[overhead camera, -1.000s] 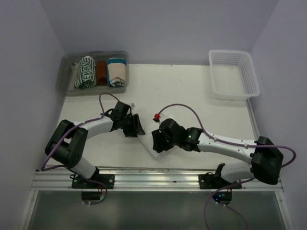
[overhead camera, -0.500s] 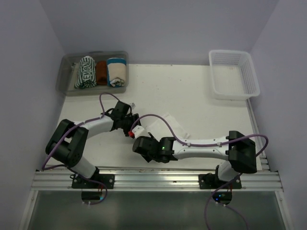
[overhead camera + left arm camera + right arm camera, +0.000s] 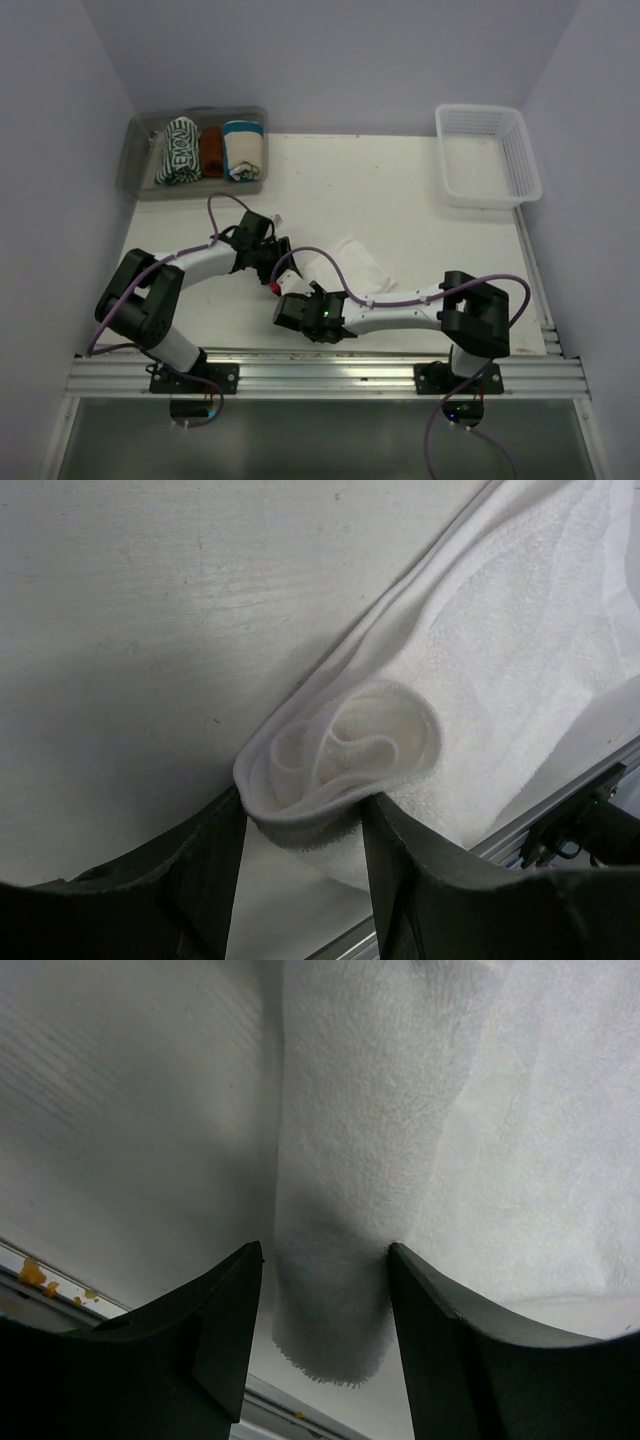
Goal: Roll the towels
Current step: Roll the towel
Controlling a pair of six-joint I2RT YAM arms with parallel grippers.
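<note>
The white towel lies on the table, partly rolled at its near-left end. In the left wrist view the spiral roll end sits between my left gripper's fingers, which press on it from both sides. My right gripper straddles the other end of the roll; a thin gap shows at its left finger, so it stands open. From above, the left gripper and right gripper are close together. The green-and-white striped towel lies rolled in the bin.
A clear bin at the back left also holds a rust-brown towel and a cream towel with a teal band. A white basket stands at the back right. A metal rail runs along the near edge.
My right gripper has turned and come down at the roll's near end and uncovering the flat part of the towel. The left gripper has held still.
</note>
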